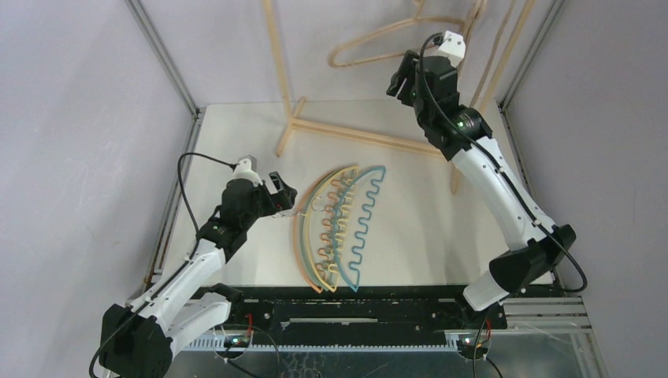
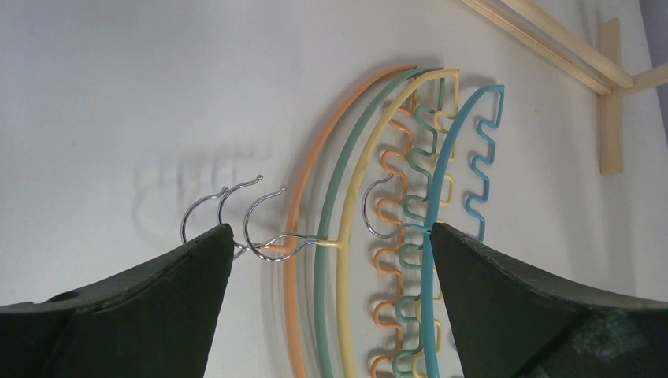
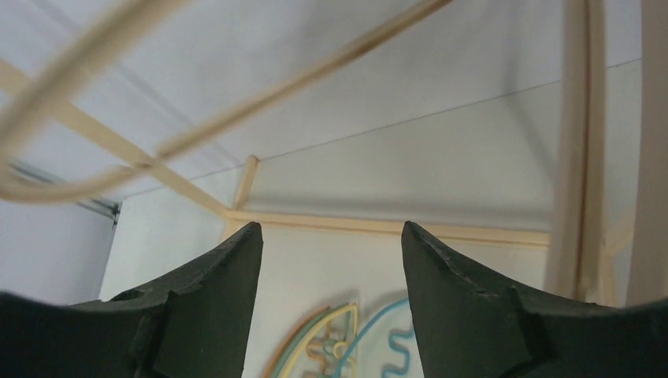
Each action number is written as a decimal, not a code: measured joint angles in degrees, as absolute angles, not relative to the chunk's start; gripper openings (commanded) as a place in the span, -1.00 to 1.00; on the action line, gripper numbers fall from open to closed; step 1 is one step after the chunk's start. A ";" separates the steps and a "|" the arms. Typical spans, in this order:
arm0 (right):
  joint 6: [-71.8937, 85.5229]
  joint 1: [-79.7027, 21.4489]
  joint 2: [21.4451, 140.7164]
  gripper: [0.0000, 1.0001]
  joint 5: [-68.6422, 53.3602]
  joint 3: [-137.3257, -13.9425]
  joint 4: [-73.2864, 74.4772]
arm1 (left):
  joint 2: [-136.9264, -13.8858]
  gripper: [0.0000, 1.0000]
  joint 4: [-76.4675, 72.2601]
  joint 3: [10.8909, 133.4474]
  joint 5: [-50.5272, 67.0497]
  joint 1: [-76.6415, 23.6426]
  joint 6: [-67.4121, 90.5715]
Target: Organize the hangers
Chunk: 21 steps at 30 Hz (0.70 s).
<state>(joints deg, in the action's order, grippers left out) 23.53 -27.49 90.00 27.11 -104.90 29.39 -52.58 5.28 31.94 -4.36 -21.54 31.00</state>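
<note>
Lying flat on the pale matte counter (image 1: 236, 126), four thin arched hangers (image 1: 339, 228) nested together in the overhead view. Their smooth curved backs faced left and their wavy inner edges faced right. The left tool (image 1: 283, 194) sat low, just beside their hooks. The right tool (image 1: 398, 77) stood high at the far side, near a pale wooden hanger (image 1: 378, 43), a smooth rounded loop up by the slim-legged wooden rack (image 1: 287, 94).

From the left wrist, the arcs ran in order: the orange hanger (image 2: 293, 276) outermost, then the green hanger (image 2: 321, 276), the yellow hanger (image 2: 341, 276) and, slightly apart, the teal hanger (image 2: 450, 142). Three silvery wire hooks (image 2: 260, 220) bunched left of the orange arc, and a fourth curled between yellow and teal. The dark, grainy fingers stood wide apart, released and grasping nothing. The left finger's tip overlapped the bunched hooks, but contact could not be told.

From the right wrist, that tool's fingers were likewise spread with nothing between them. The wooden loop crossed overhead, blurred and clear of both fingers. Wooden hangers, seen edge-on, rose at the right. Far below, between the fingers, the colored arcs lay on the counter.
</note>
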 measured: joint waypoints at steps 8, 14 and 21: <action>20.60 -34.06 80.55 0.47 32.25 -94.65 27.31 | -53.49 0.99 5.23 31.94 -4.32 -21.54 31.00; 16.38 -42.22 74.17 0.29 38.57 -91.88 24.58 | -53.91 0.99 5.21 31.94 -4.29 -21.54 31.00; 8.40 -49.50 67.11 -0.31 44.62 -88.92 14.02 | -54.00 0.99 5.19 31.94 -4.29 -21.54 31.00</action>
<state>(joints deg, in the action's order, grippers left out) 8.40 -49.50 67.11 44.62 -88.92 14.02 -54.00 5.19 31.94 -4.29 -21.54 31.00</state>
